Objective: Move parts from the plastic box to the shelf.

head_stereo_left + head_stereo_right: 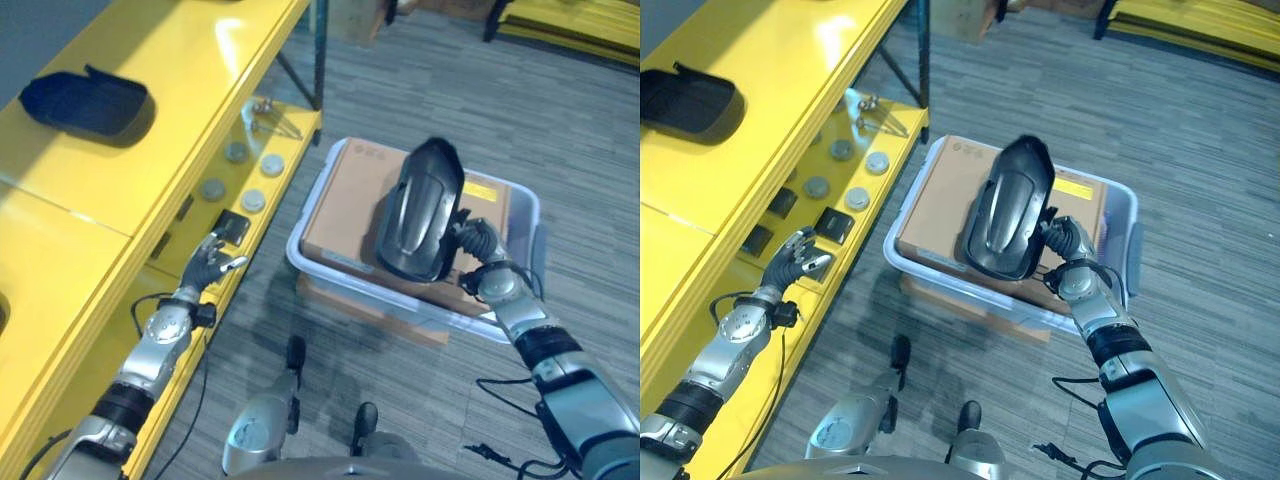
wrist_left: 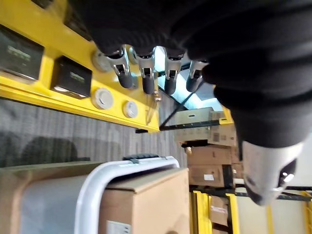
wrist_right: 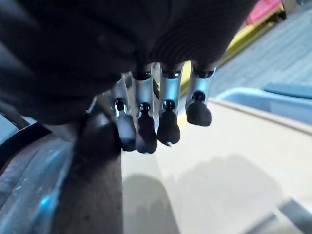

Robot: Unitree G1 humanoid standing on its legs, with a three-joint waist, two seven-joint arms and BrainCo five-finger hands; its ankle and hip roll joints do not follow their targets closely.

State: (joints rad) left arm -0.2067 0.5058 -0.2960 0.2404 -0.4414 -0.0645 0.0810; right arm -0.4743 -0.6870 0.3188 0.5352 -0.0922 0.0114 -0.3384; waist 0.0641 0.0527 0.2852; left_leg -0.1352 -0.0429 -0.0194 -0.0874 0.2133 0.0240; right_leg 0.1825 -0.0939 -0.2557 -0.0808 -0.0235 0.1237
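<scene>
Over plastic box (image 1: pixel 318 262): right hand (image 1: pixel 478 243) clamps black part (image 1: pixel 420 212) | left hand (image 1: pixel 210 264) relaxed by shelf (image 1: pixel 120 170)

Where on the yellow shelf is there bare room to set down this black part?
The top shelf is bare right of the dark tray. The lower shelf is crowded with round discs and small black boxes near the left hand.

grey floor, yellow racking

a striped grey carpet (image 1: pixel 560 110) lay under glossy yellow shelving (image 1: pixel 150 170); stacked cardboard boxes (image 2: pixel 207 156) stood further off.
</scene>
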